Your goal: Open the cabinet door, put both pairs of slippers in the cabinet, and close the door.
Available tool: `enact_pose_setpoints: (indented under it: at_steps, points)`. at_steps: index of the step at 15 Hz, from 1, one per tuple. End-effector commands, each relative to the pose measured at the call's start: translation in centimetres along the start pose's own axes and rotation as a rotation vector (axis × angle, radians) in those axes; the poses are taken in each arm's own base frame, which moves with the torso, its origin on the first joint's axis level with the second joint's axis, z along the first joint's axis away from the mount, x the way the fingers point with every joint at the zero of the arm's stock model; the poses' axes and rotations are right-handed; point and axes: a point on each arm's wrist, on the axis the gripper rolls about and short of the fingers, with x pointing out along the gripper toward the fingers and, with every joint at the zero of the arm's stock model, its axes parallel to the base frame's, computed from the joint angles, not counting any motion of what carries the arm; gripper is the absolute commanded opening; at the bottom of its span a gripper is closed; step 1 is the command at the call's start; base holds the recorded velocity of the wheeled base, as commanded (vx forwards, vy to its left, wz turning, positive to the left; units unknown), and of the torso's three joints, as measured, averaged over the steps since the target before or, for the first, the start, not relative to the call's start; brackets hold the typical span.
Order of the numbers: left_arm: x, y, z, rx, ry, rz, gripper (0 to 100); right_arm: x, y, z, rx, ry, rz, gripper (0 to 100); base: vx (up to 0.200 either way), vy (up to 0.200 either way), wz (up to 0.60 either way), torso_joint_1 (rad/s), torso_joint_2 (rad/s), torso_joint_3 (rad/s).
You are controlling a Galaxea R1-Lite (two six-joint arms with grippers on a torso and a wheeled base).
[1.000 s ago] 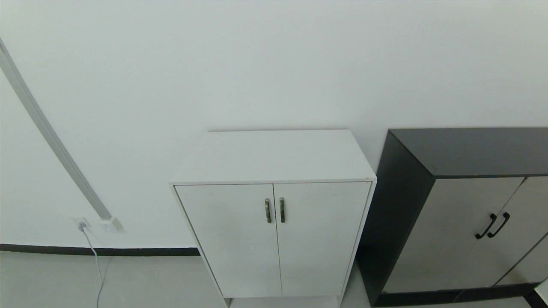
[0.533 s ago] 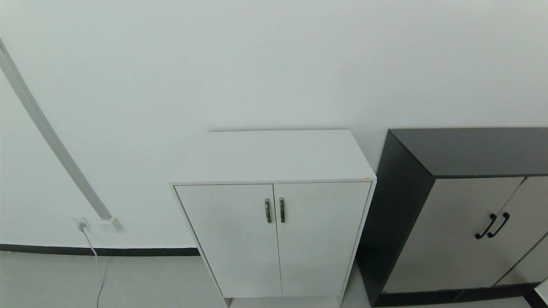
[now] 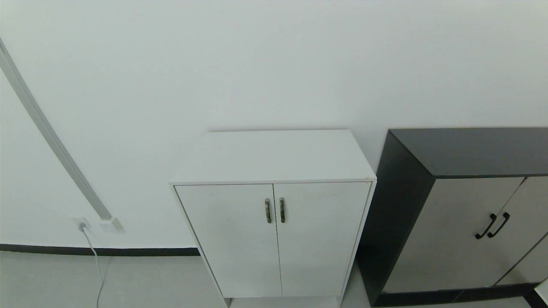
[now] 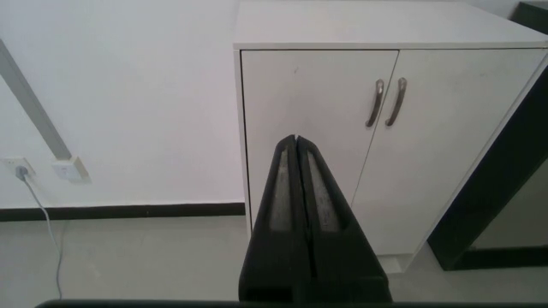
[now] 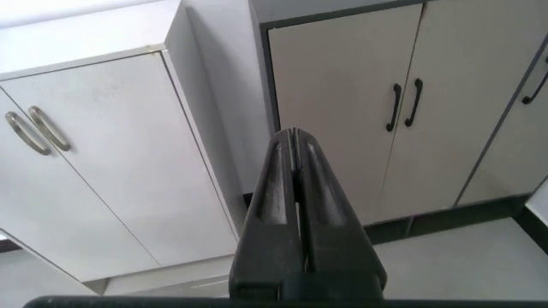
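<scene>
Against the frames from 1 s and 0.5 s back, we are finding no difference in the head view. The white cabinet (image 3: 274,158) and everything beside it are sitting exactly where they were.

The white cabinet is standing on the floor (image 3: 141,278), backed against the wall (image 3: 257,64), with both doors shut. The left door (image 3: 231,239) and right door (image 3: 319,235) are meeting at a thin vertical seam. 2 slim bow-shaped metal handles (image 3: 268,210) are standing upright, 1 on each side of that seam, and showing a dull grey sheen. The panels are looking flat, smooth and matte, and the top is a plain rectangular slab with square edges.

Just beside it, on the robot's right, a dark cabinet (image 3: 411,205) is standing with a black matte top and side. Its pale grey doors are carrying curved black pulls (image 3: 492,225).

On the robot's left, a wall socket (image 3: 80,223) is feeding a pale cable (image 3: 96,261) that is hanging to the floor. A grey trunking strip (image 3: 47,128) is running diagonally up the wall.

The left hand (image 4: 296,141) is showing 2 black wedge-shaped fingers pressed together with no gap, holding nothing. It is pointing at the left door, well apart from it. The right hand (image 5: 294,135) is likewise closed tight and empty, pointing at where the 2 cabinets are meeting.
</scene>
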Motion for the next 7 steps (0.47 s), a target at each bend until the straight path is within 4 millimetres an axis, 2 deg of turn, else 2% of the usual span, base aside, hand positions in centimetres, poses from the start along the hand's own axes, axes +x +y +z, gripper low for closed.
enact_pose_setpoints:
  at_steps: [1,7]
  points:
    - [0.00,0.00,0.02,0.000,0.000,0.001,0,0.00,0.00,0.01,-0.001,-0.001,0.000,0,0.000,0.000,0.00,0.000,0.00,0.000]
    - [0.00,0.00,0.02,0.000,0.000,0.001,0,0.00,0.01,-0.01,-0.010,0.001,0.003,0,0.000,0.000,0.00,0.000,0.00,0.000]
